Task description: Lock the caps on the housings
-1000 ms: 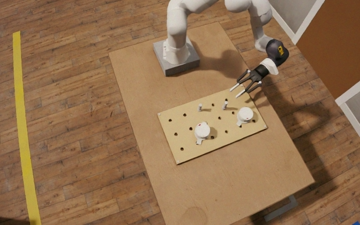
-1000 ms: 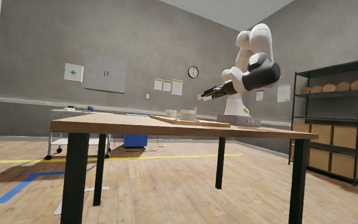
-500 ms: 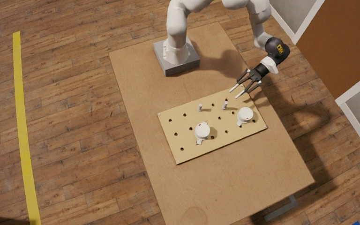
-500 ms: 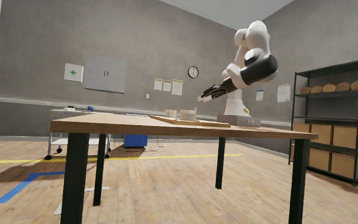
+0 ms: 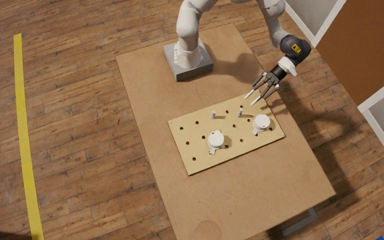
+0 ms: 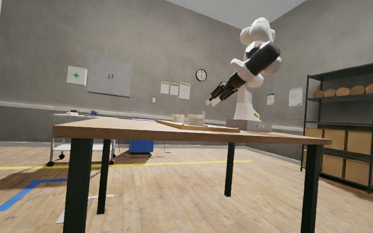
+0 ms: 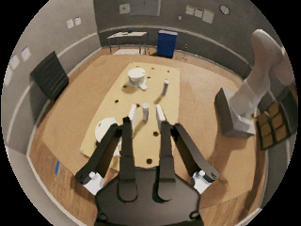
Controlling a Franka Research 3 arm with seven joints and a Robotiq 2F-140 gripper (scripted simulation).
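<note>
Tool: I have the gripper point(image 5: 248, 101) point(image 6: 210, 104) point(image 7: 146, 109) with its fingers part-way apart and nothing between them; it slants downward, its white fingertips above the board and touching neither housing.
Inner housing: the capped white housing point(image 5: 215, 140) point(image 6: 178, 118) point(image 7: 136, 76) near the middle of the board stands upright, its side tabs showing in my top view.
Outer housing: the other capped housing point(image 5: 261, 122) point(image 6: 195, 120) point(image 7: 107, 129) stands upright near the board's short end, on the tool's side; a finger link partly covers it in my wrist view.
Red marks: I see one on each round cap, on the rim side toward the posts for the inner one and on the opposite side for the outer one.
Cap lock: I cannot tell whether either cap is at its stop.
Board: a pale yellow, drilled board point(image 5: 218, 159) point(image 6: 220, 129) point(image 7: 165, 71) lies flat on the wooden surface point(image 5: 269, 181) point(image 6: 192, 136) point(image 7: 198, 89).
Posts: two slim posts, the near one point(image 5: 240, 112) point(image 7: 146, 112) and the far one point(image 5: 213, 114) point(image 7: 166, 88), rise from the board on the robot-base side.
Arm base: my arm stands on a grey block point(image 5: 195, 74) point(image 6: 248, 125) point(image 7: 226, 113), apart from the board.
</note>
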